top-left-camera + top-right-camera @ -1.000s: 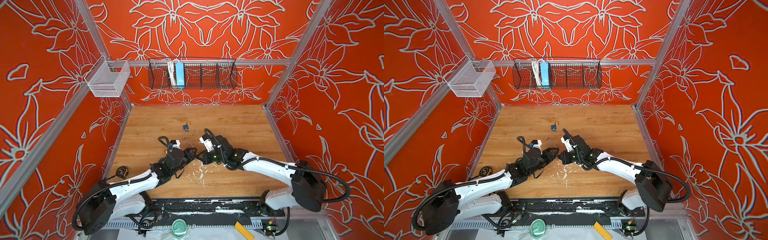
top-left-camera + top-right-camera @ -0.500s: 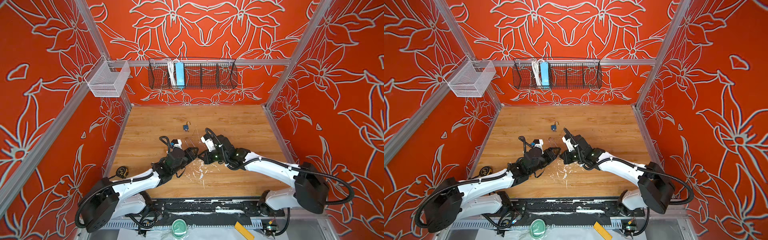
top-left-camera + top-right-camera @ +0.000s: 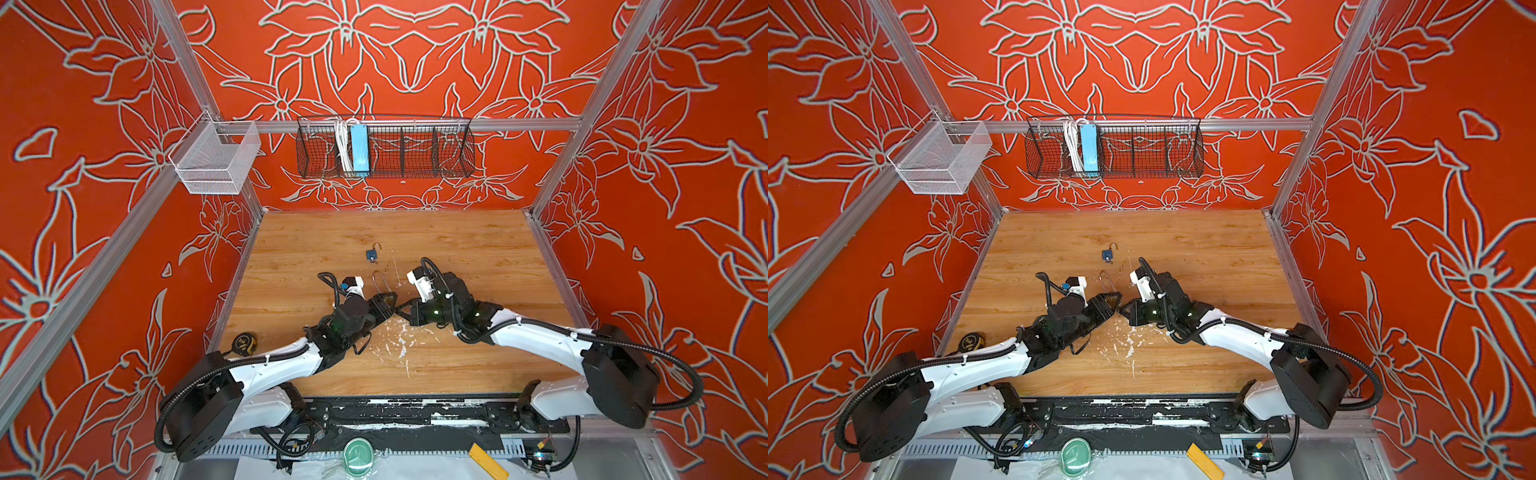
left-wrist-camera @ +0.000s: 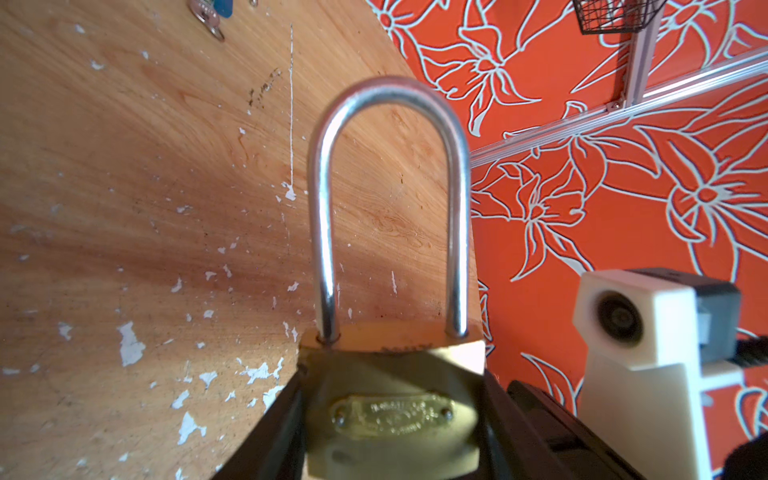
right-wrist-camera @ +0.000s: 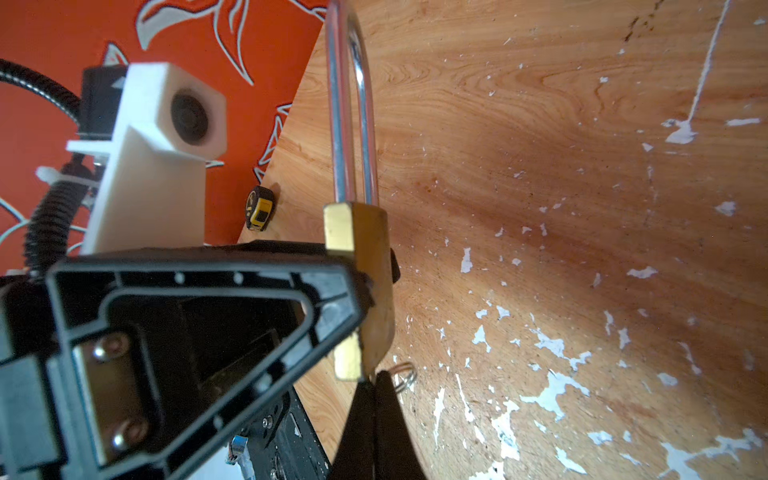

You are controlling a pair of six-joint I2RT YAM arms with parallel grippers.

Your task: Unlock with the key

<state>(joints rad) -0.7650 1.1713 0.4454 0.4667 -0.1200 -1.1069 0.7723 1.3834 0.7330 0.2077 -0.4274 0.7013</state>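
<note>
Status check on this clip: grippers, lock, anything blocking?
Left gripper clamped on brass padlock. Right gripper shut on key at its base, just the ring end showing. Shackle seated both sides. Nothing blocking.

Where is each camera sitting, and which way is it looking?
Both top views: high overhead, facing down at the wooden table; left arm and right arm show.
Left wrist: on the left arm, facing along the left gripper clamping the brass padlock.
Right wrist: on the right arm, facing past the shut right gripper to the padlock's edge.
Shared: both wrist views see the padlock.
</note>
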